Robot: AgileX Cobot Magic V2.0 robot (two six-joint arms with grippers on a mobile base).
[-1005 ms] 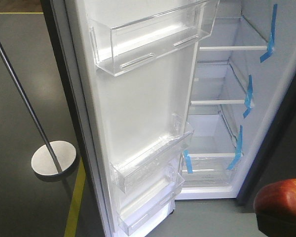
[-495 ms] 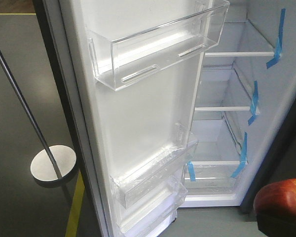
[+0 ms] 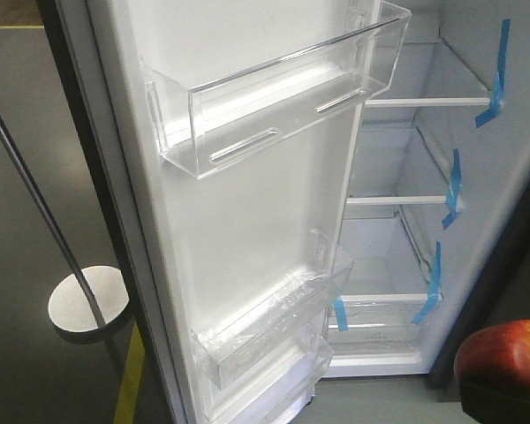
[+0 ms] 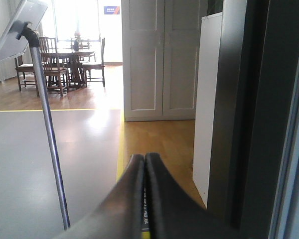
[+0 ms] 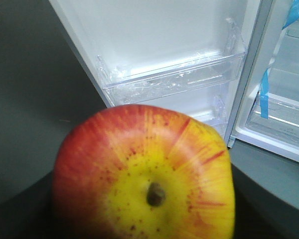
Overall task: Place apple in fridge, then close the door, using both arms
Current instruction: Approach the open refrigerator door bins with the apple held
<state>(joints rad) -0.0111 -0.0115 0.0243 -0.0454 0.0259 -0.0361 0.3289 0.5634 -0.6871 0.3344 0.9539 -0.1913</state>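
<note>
Evidently the small round red-and-yellow apple (image 5: 144, 174) is pinched by the black right gripper (image 3: 502, 402), low before the tall dark-grey, white-lined fridge (image 3: 389, 159), ready for shelving. The black left gripper (image 4: 143, 189), pressed together and empty, is kept beside the open clear-binned door (image 3: 247, 203), presumably for pushing.

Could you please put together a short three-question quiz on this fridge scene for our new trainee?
1. True or false: the apple already lies on a shelf of the fridge.
2. The left gripper is: A) open; B) shut, holding nothing; C) shut on the apple.
3. What colour are the tape strips at the shelf edges?
Key: 1. False: it sits in the right gripper, in front of the fridge, whose door stands open. 2. B. 3. Blue.
</note>
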